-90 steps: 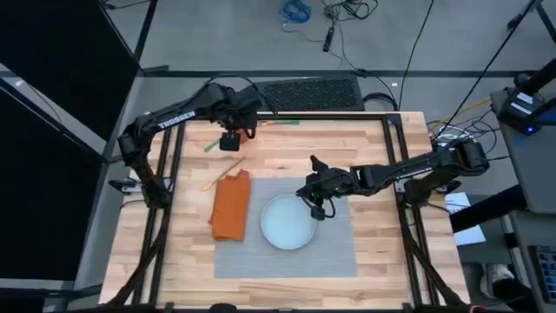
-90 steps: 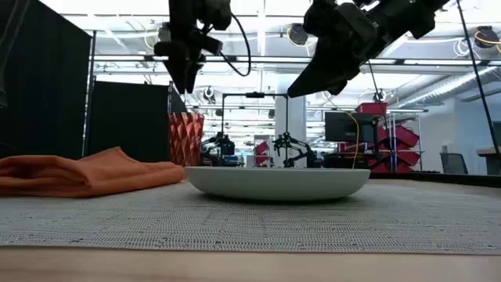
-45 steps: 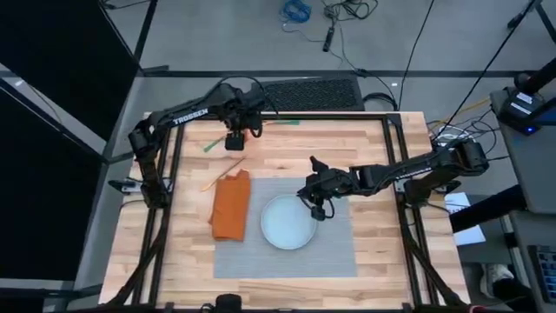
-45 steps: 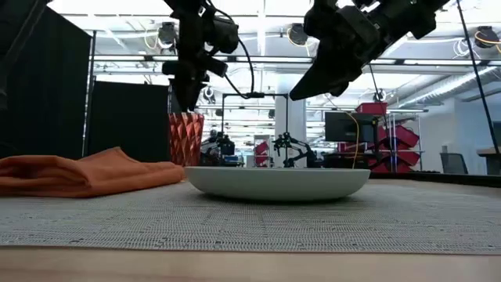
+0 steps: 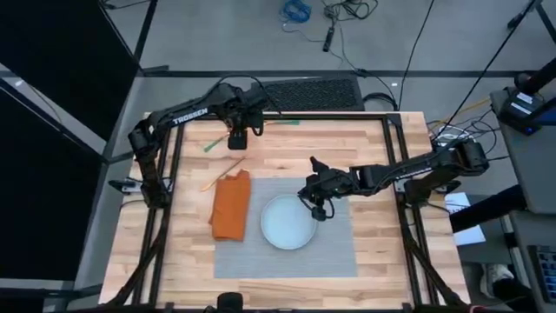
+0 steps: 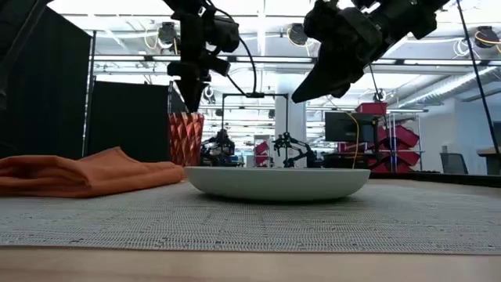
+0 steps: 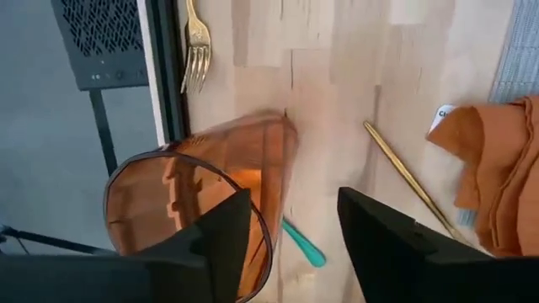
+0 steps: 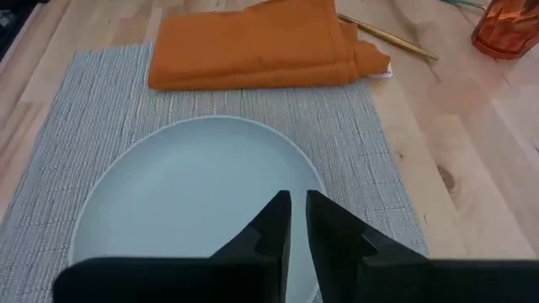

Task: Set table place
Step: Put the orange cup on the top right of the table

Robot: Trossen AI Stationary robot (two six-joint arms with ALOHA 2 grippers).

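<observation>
A pale plate [image 5: 288,223] sits beside a folded orange napkin [image 5: 231,205]; farther back stand an orange faceted cup [image 7: 202,202], a gold fork [image 7: 194,44] (near the frame) and a gold utensil [image 7: 410,180].

table [image 5: 373,148]: light butcher-block planks, black metal frame at the edges | placemat [image 5: 334,252]: grey woven rectangle, lying flat on the table's near-middle part, square to the edges
</observation>
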